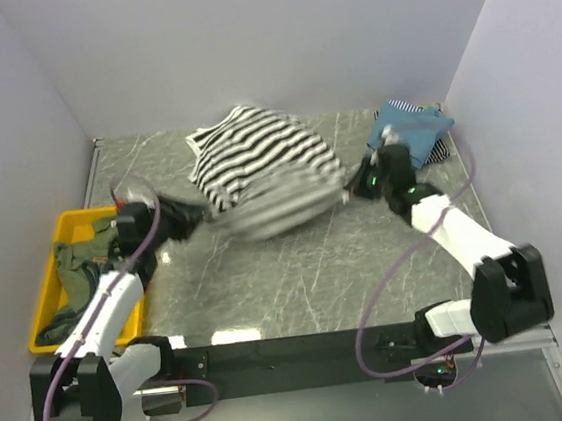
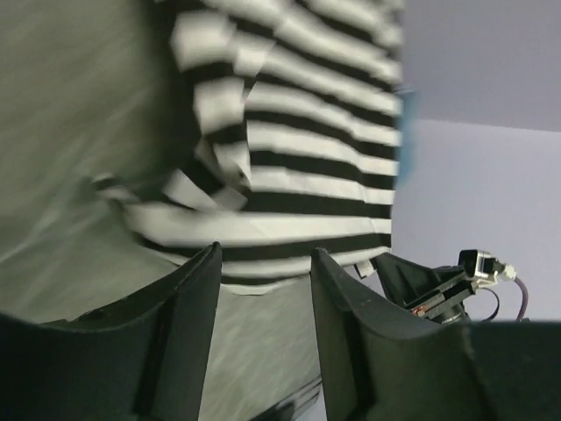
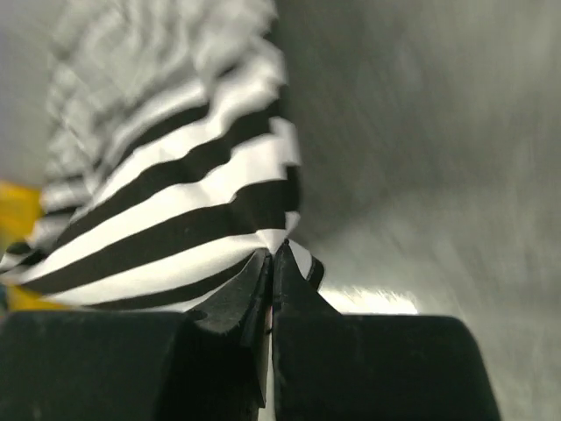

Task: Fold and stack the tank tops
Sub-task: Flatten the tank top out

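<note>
Being spread out: striped top [image 1: 266,167], centre of counter [image 1: 298,279]; right fingers [image 3: 232,307] pinch its edge, left fingers [image 2: 188,316] apart. Teal top [image 1: 414,136] stacked upper right; olive top [image 1: 75,262] unfolded in bin [image 1: 42,306].

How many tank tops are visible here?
4: striped top mid-table; blue top on a pinstriped top at the far right corner; green top in the yellow bin. More may be hidden.

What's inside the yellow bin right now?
An olive-green tank top lies crumpled along most of the yellow bin. The left arm crosses over the near half, so whatever lies beneath it cannot be seen.
</note>
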Controlling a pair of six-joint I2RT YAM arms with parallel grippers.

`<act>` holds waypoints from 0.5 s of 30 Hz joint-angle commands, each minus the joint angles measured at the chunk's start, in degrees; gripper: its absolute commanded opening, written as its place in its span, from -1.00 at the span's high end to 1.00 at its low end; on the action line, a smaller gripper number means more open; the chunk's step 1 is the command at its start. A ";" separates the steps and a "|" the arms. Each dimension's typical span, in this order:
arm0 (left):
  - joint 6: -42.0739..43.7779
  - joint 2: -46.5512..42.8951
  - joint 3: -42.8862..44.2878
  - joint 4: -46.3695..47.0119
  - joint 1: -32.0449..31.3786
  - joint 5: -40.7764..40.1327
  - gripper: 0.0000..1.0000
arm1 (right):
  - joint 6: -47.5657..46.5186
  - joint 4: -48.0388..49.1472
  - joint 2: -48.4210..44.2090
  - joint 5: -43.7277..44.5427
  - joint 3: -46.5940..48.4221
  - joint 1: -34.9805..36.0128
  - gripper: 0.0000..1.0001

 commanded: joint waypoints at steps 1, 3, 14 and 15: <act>0.09 -5.89 -10.34 0.51 0.12 -0.90 -0.02 | 1.53 6.68 4.34 -5.44 -11.43 -0.09 1.00; 1.49 -8.54 -13.67 -1.42 -0.32 -2.30 -0.07 | 0.57 8.17 7.77 -7.29 -14.61 -0.18 1.00; 5.89 -7.07 -11.51 -19.26 -4.62 -15.30 0.11 | -0.58 3.97 5.24 -0.36 -16.11 -0.09 1.00; 5.72 -6.19 -10.80 -20.58 -5.24 -16.62 0.12 | -0.67 2.92 5.14 0.77 -15.59 -0.09 1.00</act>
